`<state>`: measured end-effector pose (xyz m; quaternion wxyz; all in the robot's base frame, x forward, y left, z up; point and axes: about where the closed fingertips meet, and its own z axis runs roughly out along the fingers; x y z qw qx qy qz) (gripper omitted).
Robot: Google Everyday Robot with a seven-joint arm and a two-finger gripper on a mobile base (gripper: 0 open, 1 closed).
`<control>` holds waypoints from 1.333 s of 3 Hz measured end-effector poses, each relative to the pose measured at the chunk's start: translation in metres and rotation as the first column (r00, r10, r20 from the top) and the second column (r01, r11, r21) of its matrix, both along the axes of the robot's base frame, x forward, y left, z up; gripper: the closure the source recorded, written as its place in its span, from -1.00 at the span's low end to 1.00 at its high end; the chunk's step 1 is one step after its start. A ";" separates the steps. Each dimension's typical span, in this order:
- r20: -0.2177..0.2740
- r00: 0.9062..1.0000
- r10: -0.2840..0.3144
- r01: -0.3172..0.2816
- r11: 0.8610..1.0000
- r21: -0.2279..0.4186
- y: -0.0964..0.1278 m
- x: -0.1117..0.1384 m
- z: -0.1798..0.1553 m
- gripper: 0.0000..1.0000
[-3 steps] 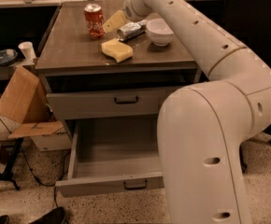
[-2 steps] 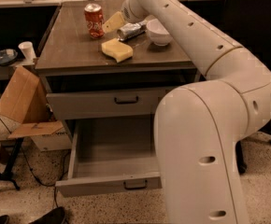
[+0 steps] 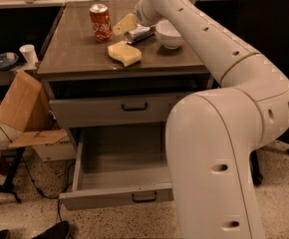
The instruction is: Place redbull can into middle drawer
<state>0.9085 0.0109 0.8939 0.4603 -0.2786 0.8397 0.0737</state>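
The redbull can (image 3: 140,34) lies on its side on the cabinet top, a slim silvery can just left of the white bowl (image 3: 169,34). My gripper (image 3: 127,28) is above the can's left end, not yet down at it. The middle drawer (image 3: 117,197) is pulled out below, and its inside is bare. The upper drawer front (image 3: 109,111) above it is shut.
A red-orange soda can (image 3: 100,22) stands upright left of the gripper. A yellow sponge (image 3: 124,53) lies in front of it. My arm's big white body (image 3: 219,153) covers the drawer's right side. A cardboard box (image 3: 22,106) leans left of the cabinet.
My arm's elbow and body have swung a little left and closer. The gripper has moved a little toward the redbull can. The can and the drawer have not moved.
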 end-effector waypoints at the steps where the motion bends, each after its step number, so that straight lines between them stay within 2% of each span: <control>1: -0.003 1.000 -0.013 0.013 1.000 0.021 -0.015 0.010 -0.010 -1.00; 3: 0.032 0.999 -0.002 0.000 0.999 0.051 -0.043 0.026 -0.010 -1.00; 4: 0.059 0.998 0.023 -0.026 0.998 0.052 -0.045 0.029 0.000 -1.00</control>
